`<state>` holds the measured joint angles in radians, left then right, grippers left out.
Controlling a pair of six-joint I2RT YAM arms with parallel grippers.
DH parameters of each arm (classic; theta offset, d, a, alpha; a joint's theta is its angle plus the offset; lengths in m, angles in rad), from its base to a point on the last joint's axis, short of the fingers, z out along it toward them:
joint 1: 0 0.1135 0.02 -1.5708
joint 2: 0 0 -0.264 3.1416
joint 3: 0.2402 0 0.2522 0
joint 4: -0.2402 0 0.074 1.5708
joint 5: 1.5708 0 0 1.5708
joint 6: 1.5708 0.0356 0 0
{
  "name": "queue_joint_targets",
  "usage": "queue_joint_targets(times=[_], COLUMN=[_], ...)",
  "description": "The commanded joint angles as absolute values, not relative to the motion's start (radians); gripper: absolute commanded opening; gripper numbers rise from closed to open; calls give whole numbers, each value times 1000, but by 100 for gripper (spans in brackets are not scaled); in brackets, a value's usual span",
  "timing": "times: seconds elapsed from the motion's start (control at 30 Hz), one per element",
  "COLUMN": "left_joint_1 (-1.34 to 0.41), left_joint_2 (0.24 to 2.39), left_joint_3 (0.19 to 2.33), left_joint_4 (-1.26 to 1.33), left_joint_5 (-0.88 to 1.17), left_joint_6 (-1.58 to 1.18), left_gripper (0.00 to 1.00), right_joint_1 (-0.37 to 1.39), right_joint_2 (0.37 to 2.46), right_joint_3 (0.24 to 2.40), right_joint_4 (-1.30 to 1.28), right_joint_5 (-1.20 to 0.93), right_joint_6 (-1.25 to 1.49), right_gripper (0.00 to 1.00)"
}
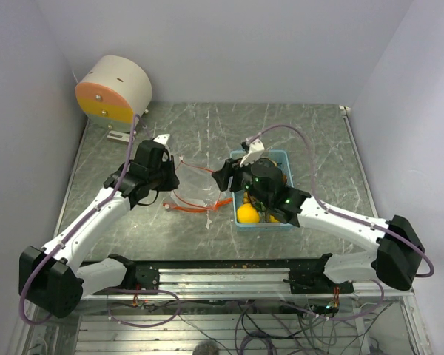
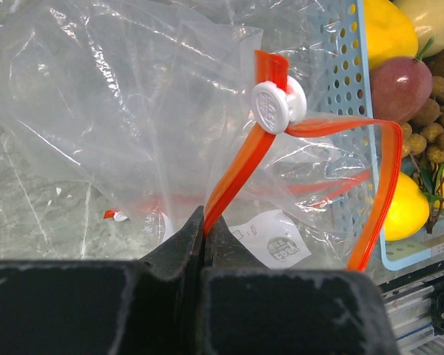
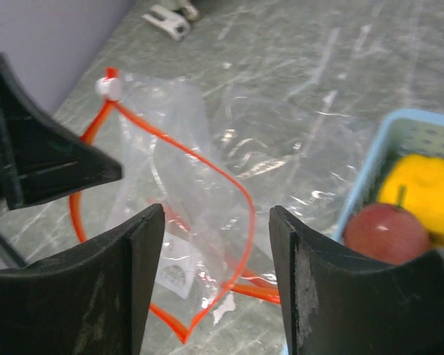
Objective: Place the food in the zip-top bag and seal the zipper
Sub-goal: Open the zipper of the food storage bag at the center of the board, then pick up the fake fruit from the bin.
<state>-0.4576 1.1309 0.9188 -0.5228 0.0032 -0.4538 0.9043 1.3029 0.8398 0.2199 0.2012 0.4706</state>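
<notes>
The clear zip-top bag (image 1: 192,188) lies left of the light blue tray (image 1: 281,157), its orange zipper (image 3: 207,166) gaping in a loop. My left gripper (image 2: 205,218) is shut on the orange zipper strip (image 2: 233,174), just below the white slider (image 2: 275,107). My right gripper (image 3: 216,222) hovers open above the bag's mouth with nothing between its fingers (image 3: 144,244). The food sits in the tray: yellow fruits (image 2: 385,29), a dark red apple (image 2: 398,85) and a cluster of small brown balls (image 2: 436,122). In the right wrist view the apple (image 3: 385,233) and a yellow fruit (image 3: 422,188) show.
A beige and orange drum (image 1: 115,90) stands at the back left corner. A small white fitting (image 3: 166,21) lies on the marbled table near the left wall. A metal rail (image 1: 229,270) runs along the near edge between the arm bases.
</notes>
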Motion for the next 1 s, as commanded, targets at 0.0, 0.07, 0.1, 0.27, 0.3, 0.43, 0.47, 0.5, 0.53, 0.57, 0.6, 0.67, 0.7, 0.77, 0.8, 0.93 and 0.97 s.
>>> queue_joint_targets(times=[0.0,0.07,0.1,0.27,0.3,0.43,0.47,0.5,0.53,0.57,0.6,0.67,0.7,0.77,0.8,0.93,0.97], left_joint_1=[-465,-466,-466,-466,-466,-467,-467,-467,-468,-468,-468,-468,-468,-468,-468,-469,-469], left_joint_2=[1129,1123,1119,1111,1111,1108,1106,1103,1101,1099,1096,1090,1088,1086,1085,1085,1084], left_joint_3=[912,912,912,914,915,913,912,913,914,915,915,918,918,918,916,912,912], left_joint_4=[-476,-476,-476,-477,-477,-477,-478,-481,-485,-487,-490,-492,-494,-493,-493,-491,-491], left_joint_5=[-8,-3,-3,-1,0,3,3,3,3,1,0,-1,-2,-3,-3,-3,-3], left_joint_6=[-454,-454,-453,-451,-450,-449,-447,-447,-446,-445,-444,-443,-443,-443,-442,-444,-444], left_gripper=[7,7,7,7,7,7,7,7,7,7,7,7,7,7,7,7,7], right_joint_1=[895,875,858,763,749,673,662,656,656,655,655,654,654,654,654,655,655], right_joint_2=[1270,1271,1273,1318,1337,1412,1425,1439,1446,1451,1457,1466,1471,1479,1485,1507,1513], right_joint_3=[878,888,890,893,896,890,884,878,873,870,868,867,865,864,865,855,851], right_joint_4=[-5,-94,-118,-123,-116,-49,-28,-10,4,13,18,26,33,44,48,48,46], right_joint_5=[418,511,531,473,458,323,293,268,253,242,238,232,225,205,197,191,195], right_joint_6=[465,484,489,482,479,467,465,462,457,456,455,453,451,449,448,463,467], right_gripper=[62,71,74,75,75,75,75,75,75,75,74,74,74,74,73,72,72])
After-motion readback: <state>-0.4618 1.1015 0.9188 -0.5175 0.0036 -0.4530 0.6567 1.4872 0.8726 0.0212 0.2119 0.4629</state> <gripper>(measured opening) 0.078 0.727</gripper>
